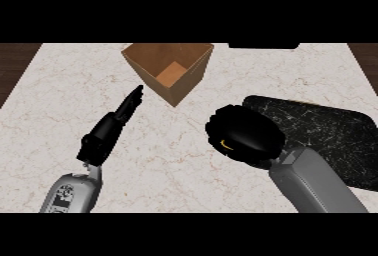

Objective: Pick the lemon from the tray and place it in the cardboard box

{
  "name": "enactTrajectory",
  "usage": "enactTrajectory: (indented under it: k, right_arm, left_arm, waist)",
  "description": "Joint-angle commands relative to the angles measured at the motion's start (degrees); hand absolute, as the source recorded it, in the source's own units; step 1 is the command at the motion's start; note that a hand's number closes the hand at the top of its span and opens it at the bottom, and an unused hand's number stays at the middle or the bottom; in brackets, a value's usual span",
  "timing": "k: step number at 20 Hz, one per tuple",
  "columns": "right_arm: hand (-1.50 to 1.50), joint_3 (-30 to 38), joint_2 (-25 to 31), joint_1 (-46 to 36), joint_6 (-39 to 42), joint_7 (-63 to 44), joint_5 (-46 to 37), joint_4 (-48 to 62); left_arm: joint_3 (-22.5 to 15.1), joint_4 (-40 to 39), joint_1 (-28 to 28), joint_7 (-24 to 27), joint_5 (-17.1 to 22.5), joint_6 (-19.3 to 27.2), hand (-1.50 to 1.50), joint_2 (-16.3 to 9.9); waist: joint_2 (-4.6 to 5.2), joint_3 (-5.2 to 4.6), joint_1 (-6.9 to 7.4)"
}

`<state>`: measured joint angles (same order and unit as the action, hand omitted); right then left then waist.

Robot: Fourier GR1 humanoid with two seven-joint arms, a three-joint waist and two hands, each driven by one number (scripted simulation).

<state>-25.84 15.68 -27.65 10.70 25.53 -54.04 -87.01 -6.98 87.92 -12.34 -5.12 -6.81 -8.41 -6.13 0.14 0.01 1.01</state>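
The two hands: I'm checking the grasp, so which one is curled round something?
The right hand, at the dark tray's left edge: its fingers curl, a sliver of yellow lemon showing. The left hand is straight, pointing toward the cardboard box.

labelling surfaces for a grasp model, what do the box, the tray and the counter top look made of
Box: likely cardboard, matt brown, with thin flat walls and an open top.
Tray: dark, nearly black, with fine pale scratch-like lines; could be stone or speckled plastic, hard to say.
Counter top: looks like pale marble or a similar stone, cream with faint reddish veins, low sheen.
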Motion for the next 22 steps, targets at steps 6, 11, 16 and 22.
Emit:
enactTrajectory:
  k: [6,11,16,22]
  right_arm:
    - [1.5,14.0,2.5,-1.8,16.3,1.8,18.8,-15.4]
    - [1.5,20.8,0.5,-3.3,22.4,-6.9,25.1,-18.2]
    - [1.5,21.3,-4.3,-12.4,21.6,-15.9,22.8,-12.6]
    - [1.5,20.6,-7.9,-18.2,16.2,-15.9,18.7,-3.6]
  left_arm:
    - [0.3,2.4,2.7,-0.5,-0.2,0.5,0.0,0.4]
    - [1.0,0.7,4.1,3.5,-0.6,-0.8,0.0,-0.5]
    - [3.2,0.0,-1.4,-2.7,1.4,-2.2,0.0,-0.6]
    - [1.0,-2.2,-0.3,1.4,-1.9,-0.2,0.0,1.9]
  waist:
    - [-0.37,-0.02,-1.48]
    - [-0.24,-0.04,-1.18]
    - [-0.14,-0.03,-0.85]
    - [-0.05,-0.03,-0.7]
